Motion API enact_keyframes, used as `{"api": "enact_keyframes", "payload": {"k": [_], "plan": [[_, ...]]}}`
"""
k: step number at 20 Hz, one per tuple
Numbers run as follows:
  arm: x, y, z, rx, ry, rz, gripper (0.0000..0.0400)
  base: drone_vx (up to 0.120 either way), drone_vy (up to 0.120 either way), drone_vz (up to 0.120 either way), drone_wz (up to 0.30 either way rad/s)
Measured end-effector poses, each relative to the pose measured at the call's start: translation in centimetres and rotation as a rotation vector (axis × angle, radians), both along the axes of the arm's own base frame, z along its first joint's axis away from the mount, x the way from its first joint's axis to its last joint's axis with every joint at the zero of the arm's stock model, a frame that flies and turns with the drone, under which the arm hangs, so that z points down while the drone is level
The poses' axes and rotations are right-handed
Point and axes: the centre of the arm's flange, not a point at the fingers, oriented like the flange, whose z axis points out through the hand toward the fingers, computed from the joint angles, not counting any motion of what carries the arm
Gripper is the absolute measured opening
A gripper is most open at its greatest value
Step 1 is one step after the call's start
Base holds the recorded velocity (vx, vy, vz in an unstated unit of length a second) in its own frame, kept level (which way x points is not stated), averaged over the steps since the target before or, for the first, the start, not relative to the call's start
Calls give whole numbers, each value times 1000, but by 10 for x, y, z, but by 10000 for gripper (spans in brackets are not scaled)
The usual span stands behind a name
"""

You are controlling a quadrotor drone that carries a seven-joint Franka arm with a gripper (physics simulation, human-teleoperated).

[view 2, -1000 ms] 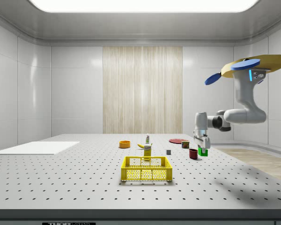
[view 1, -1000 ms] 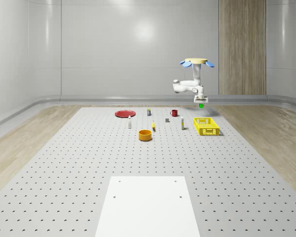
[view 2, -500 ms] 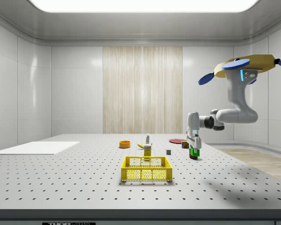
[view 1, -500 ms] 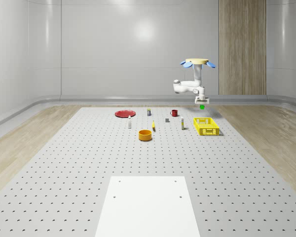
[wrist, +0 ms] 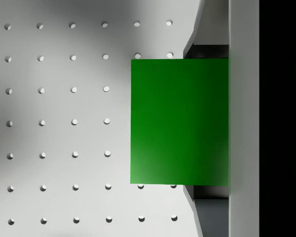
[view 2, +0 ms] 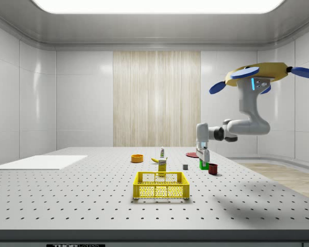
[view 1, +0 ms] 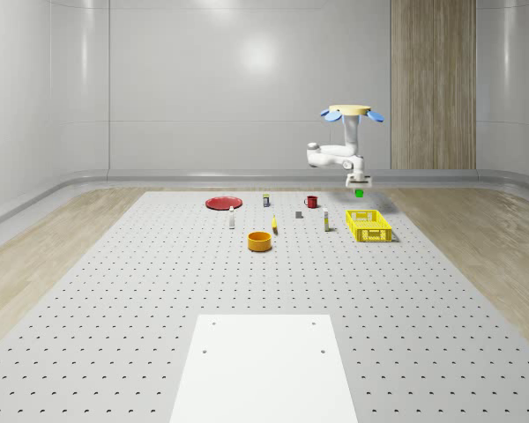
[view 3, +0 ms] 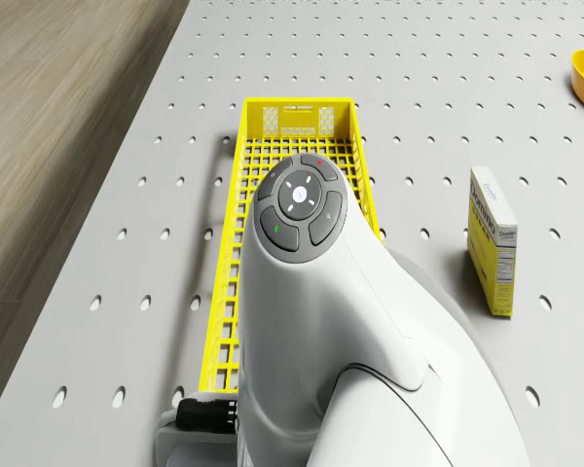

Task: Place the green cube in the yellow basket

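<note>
Drone [view 2: 257, 77] hovers — hand [view 2: 203, 163] (gripping green cube [view 2: 203, 164]) beside yellow basket [view 2: 161, 185].

Drone [view 2: 257, 77], claw [view 2: 203, 163] and held green cube [view 2: 203, 164] now nearer the yellow basket [view 2: 161, 185].

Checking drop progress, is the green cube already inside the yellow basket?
No, the green cube hangs in the jaws, off the side view's right of the yellow basket.

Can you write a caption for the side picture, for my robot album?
Flying drone carries the green cube in its hand toward the yellow basket.
</note>
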Motion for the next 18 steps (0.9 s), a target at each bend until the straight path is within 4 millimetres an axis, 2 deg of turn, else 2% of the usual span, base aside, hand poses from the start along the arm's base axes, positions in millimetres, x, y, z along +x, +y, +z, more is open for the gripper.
{"api": "enact_keyframes", "payload": {"k": [18], "plan": [[0, 0, 0, 0, 0, 0, 251, 120, 0, 0, 0]]}}
